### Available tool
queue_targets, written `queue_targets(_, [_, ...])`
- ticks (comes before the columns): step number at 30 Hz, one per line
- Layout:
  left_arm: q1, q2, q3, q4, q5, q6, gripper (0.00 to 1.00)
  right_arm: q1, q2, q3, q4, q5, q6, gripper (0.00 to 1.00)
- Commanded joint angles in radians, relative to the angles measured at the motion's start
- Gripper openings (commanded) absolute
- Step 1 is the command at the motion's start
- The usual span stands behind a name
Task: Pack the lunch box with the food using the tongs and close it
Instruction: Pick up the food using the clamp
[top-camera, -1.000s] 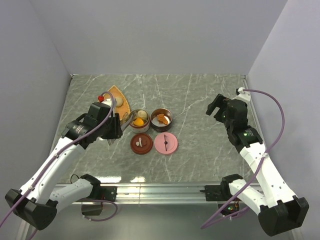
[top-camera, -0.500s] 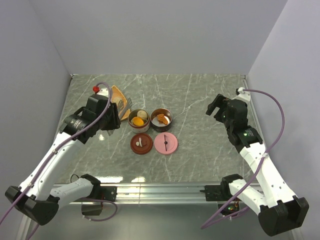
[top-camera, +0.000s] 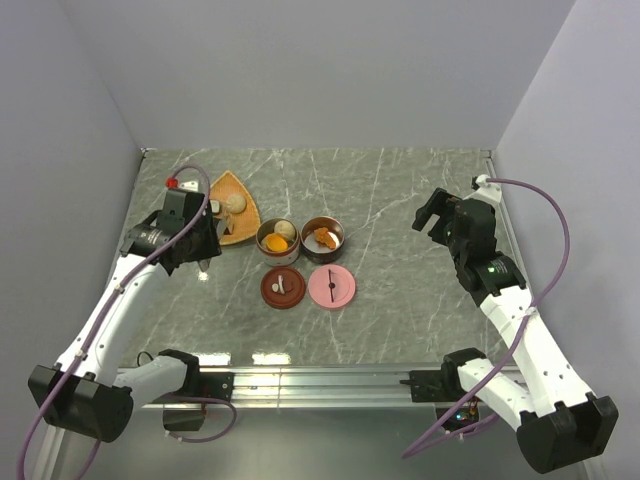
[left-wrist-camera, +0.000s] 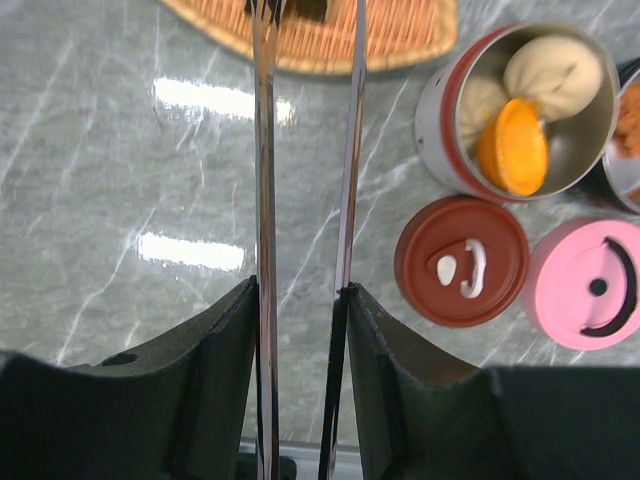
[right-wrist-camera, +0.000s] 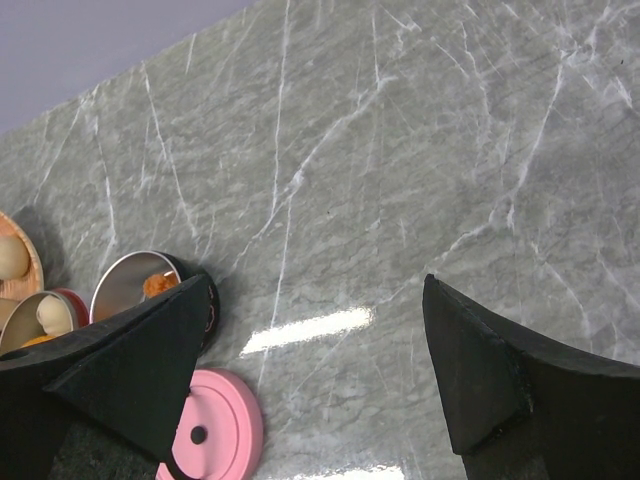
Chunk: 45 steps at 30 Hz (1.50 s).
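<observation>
Swung left, the left tool (left-wrist-camera: 300, 292) pinches the tongs (left-wrist-camera: 262, 150), right tool (right-wrist-camera: 318, 287) spread; red tin (left-wrist-camera: 431, 112) holds dumplings (left-wrist-camera: 555, 70) and an orange chunk (left-wrist-camera: 510, 146).

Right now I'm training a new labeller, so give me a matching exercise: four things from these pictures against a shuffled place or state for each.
Things: 1 tongs; 2 pink lid; 3 plate; 4 right gripper.
States: A open, empty; B holding a beige ball; C clamped in the left gripper; D flat on the table beside the brown lid.
Pairs: 1-C, 2-D, 3-B, 4-A.

Orange, perhaps woven plate (top-camera: 249, 223) on marbled table (top-camera: 400, 205)
</observation>
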Motion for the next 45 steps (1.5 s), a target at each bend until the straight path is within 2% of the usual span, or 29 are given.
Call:
queue_targets(1, [0.009, -0.024, -0.031, 0.021, 0.041, 0.017, 0.45, 0.007, -0.018, 0.004, 0.018, 0.010, -0.015, 0.93])
queue_targets(9, [0.021, -0.046, -0.102, 0.065, 0.066, 0.010, 0.44, 0.007, -0.020, 0.002, 0.018, 0.008, -0.015, 0.93])
queue_targets(21, [0.035, 0.009, -0.113, 0.106, 0.123, 0.023, 0.44, 0.008, -0.023, 0.005, 0.020, 0.021, -0.018, 0.93])
queue_targets(33, [0.075, 0.075, -0.111, 0.123, 0.130, 0.042, 0.44, 0.008, -0.011, 0.010, 0.023, 0.027, -0.024, 0.93])
queue_targets(45, [0.121, 0.193, -0.032, 0.176, 0.152, 0.082, 0.44, 0.008, 0.011, 0.022, 0.034, 0.030, -0.033, 0.93])
